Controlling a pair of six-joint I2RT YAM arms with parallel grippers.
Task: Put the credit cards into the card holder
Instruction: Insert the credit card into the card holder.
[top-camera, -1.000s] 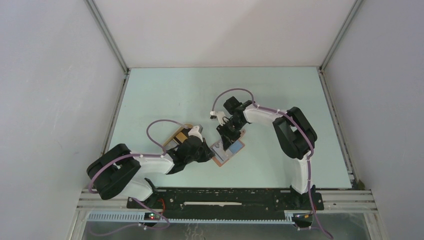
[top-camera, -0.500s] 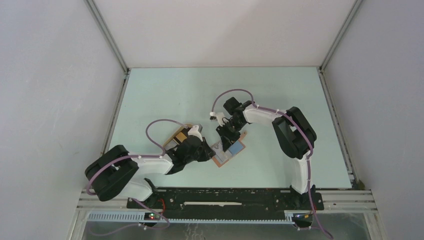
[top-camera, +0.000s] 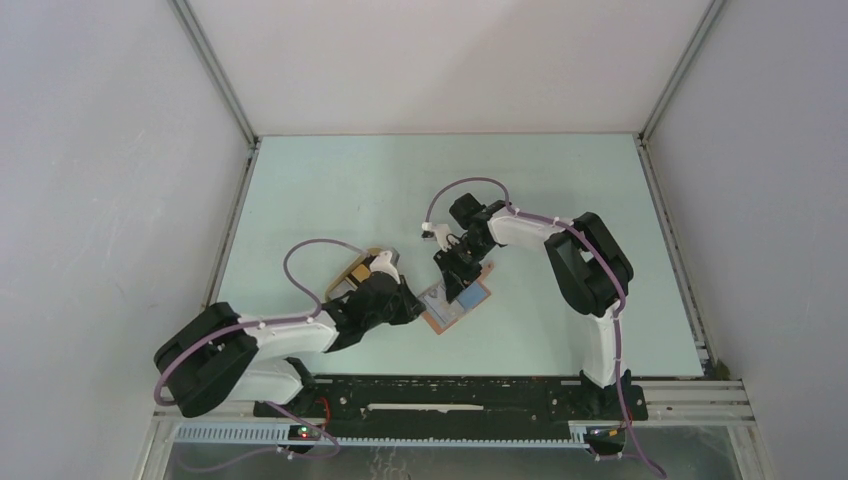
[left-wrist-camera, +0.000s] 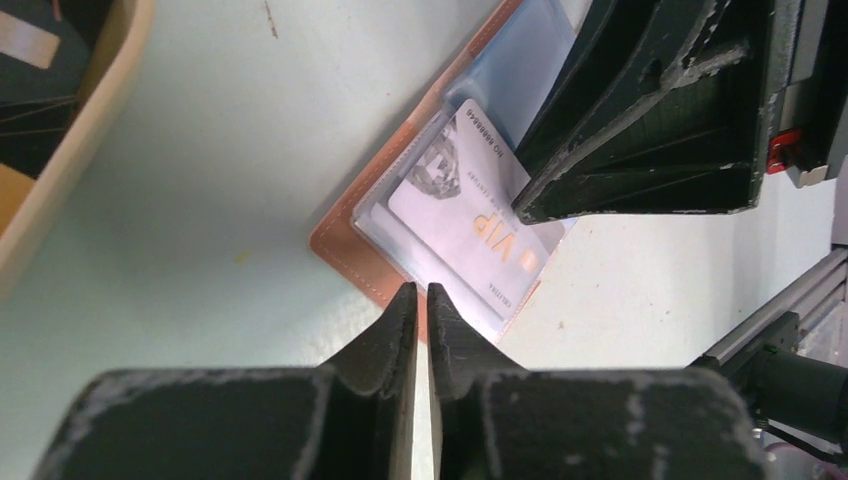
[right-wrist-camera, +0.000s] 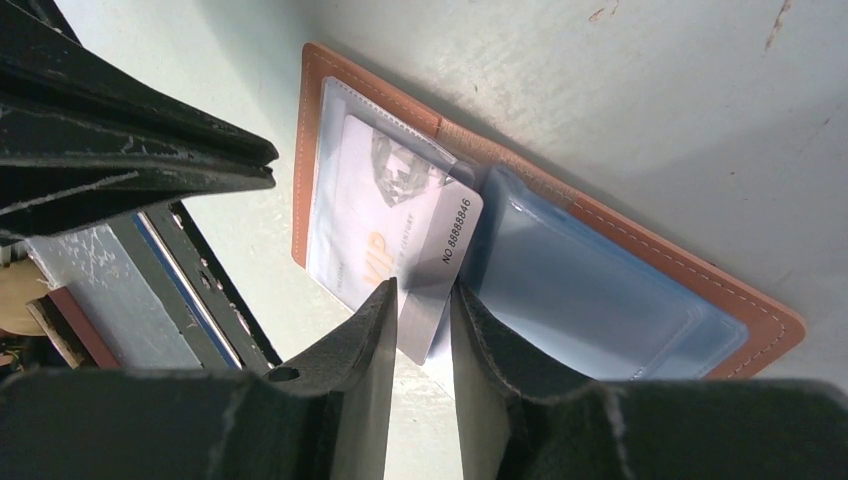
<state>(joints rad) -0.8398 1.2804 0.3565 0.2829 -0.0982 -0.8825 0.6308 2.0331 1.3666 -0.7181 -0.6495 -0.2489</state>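
The card holder (top-camera: 470, 300) lies open on the table, brown leather rim (right-wrist-camera: 640, 250) around grey-blue slots (right-wrist-camera: 580, 290). A white credit card (right-wrist-camera: 390, 230) printed "VIP" sits mostly inside its clear pocket, one corner sticking out toward the fold. My left gripper (left-wrist-camera: 422, 290) hovers at the holder's brown edge (left-wrist-camera: 350, 255), jaws a narrow slit apart with nothing between them. My right gripper (right-wrist-camera: 422, 290) stands open just above the card's protruding corner, a finger on either side. More credit cards lie in the tan tray (top-camera: 355, 272).
The pale tan tray (left-wrist-camera: 70, 150) sits left of the holder, close behind my left arm. The right gripper's black fingers (left-wrist-camera: 650, 110) crowd over the holder's far half. The black rail at the table's near edge (right-wrist-camera: 200, 290) lies just below the holder.
My left gripper's jaws are still all but closed and hold nothing. The left arm has drawn back a little to the left. The right gripper has barely moved.
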